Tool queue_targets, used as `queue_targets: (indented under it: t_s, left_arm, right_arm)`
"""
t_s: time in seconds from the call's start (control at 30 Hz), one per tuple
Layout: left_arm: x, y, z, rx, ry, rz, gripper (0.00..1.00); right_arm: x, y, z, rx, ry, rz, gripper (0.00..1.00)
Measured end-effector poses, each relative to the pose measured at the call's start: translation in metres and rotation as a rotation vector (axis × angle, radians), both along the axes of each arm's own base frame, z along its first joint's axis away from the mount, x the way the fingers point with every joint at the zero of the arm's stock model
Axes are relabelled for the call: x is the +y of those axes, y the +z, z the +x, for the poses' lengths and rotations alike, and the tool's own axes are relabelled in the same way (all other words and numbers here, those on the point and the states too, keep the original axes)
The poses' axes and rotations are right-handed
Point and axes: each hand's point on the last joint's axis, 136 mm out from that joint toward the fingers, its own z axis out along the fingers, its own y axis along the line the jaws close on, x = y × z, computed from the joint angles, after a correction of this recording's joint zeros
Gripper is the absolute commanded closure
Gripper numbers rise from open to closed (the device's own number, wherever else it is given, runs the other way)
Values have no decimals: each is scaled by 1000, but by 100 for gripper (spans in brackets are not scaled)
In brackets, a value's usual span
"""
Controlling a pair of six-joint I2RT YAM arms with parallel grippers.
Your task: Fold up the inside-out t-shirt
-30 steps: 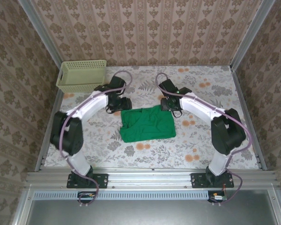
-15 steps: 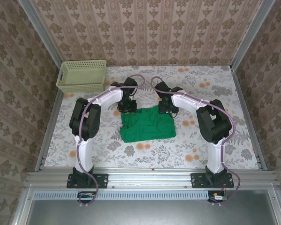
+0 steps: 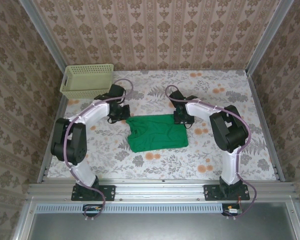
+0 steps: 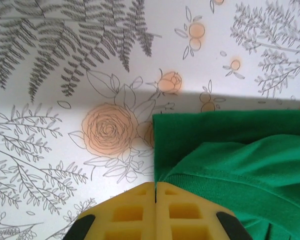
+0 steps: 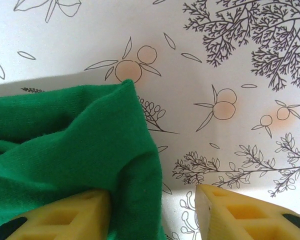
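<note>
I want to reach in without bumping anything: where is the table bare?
Bare: the near strip between shirt and rail; the far right corner beyond the right arm; the far middle along the wall. Crowded: the shirt's far corners, where the left gripper and right gripper sit, and the basket in the far left corner.

— What sort of place is shown?
— A robot test cell dressed as a home. Two robot arms (image 3: 90, 116) are bolted to an aluminium rail (image 3: 160, 190) at the table's near edge. The table (image 3: 215, 155) is covered in a floral print, and patterned wallpaper (image 3: 155, 35) is mounted on panels framed by metal bars (image 3: 44, 34).
— Anything domestic?
— A plastic basket (image 3: 86, 80) is set in the far left corner.
</note>
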Motion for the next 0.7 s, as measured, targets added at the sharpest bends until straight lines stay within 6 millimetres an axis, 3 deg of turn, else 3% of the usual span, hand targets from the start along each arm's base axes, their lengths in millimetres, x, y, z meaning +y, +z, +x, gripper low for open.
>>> queue_targets:
  t_s: [0.23, 0.43, 0.5, 0.6, 0.7]
  left_arm:
    - [-4, -6, 6, -18, -21, -20, 57]
    - [14, 8, -1, -44, 26, 103, 51]
    - [9, 24, -15, -88, 24, 110, 51]
    - [-21, 47, -56, -157, -36, 66, 52]
    - [-60, 43, -96, -162, -116, -12, 56]
  right_arm:
    - [-1, 11, -3, -28, 8, 13, 47]
    - [3, 49, 3, -110, 46, 48, 46]
    - [8, 57, 8, -126, 66, 63, 46]
    - [20, 64, 19, -142, 101, 88, 46]
    - [34, 63, 33, -148, 121, 126, 47]
